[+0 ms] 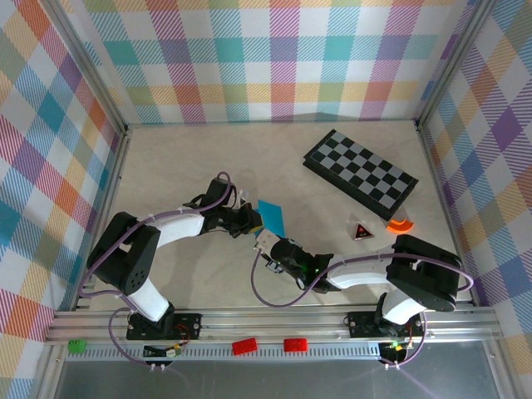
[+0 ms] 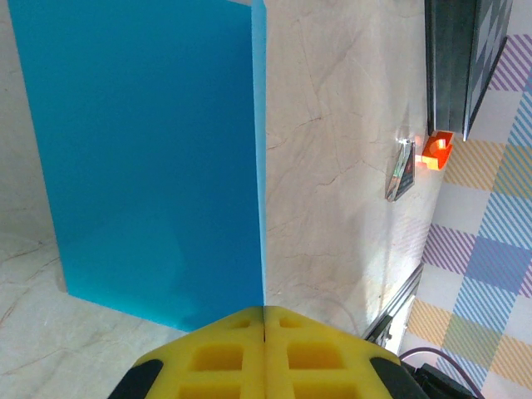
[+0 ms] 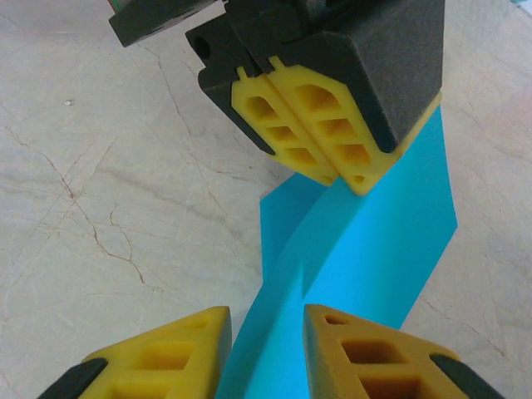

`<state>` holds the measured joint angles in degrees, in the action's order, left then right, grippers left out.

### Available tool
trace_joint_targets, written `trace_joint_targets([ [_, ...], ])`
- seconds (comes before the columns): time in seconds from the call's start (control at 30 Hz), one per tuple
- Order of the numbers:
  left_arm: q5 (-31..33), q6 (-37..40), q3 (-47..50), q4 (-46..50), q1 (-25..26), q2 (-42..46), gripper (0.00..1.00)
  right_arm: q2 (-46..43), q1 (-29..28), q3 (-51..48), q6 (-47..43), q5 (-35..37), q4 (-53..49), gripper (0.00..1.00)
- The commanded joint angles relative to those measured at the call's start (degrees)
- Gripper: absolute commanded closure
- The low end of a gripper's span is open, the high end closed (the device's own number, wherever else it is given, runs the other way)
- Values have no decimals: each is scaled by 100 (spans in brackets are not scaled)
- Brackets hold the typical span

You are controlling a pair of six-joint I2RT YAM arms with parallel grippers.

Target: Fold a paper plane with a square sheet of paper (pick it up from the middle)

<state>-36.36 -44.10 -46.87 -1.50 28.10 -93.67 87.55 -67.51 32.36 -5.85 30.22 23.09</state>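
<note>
Right gripper point(image 3: 264, 353), left gripper point(image 3: 337, 170): two at one blue paper sheet point(image 3: 374, 249).

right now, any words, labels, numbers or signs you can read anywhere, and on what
No readable words, brands or numbers anywhere.
small black triangular piece: a red mark on its face, too small to read.
checkered board: plain dark and grey squares, no lettering.
square sheet of paper: blank cyan-blue, nothing printed on the side that shows.
</note>
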Motion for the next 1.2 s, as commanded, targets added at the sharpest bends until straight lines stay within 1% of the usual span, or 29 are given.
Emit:
trace_joint_targets([
  [0.0,21,15,-57,60,51,-20,94,-107,-35,-37,283,-106,105,72],
  [0.23,32,48,-49,88,47,-5,95,-201,-35,-126,448,-120,133,72],
  [0.5,41,27,-24,28,47,-37,95,-260,-34,-192,585,-249,204,74],
  [0.67,15,42,-11,49,47,-6,95,-197,-28,-160,725,-209,265,71],
  [0.97,31,43,36,64,47,49,95,-78,-25,6,801,-209,140,79],
  [1.13,50,53,25,89,47,56,95,-154,-25,-21,837,-395,117,82],
  [1.17,50,50,25,88,47,42,95,-167,-24,-27,847,-447,102,85],
])
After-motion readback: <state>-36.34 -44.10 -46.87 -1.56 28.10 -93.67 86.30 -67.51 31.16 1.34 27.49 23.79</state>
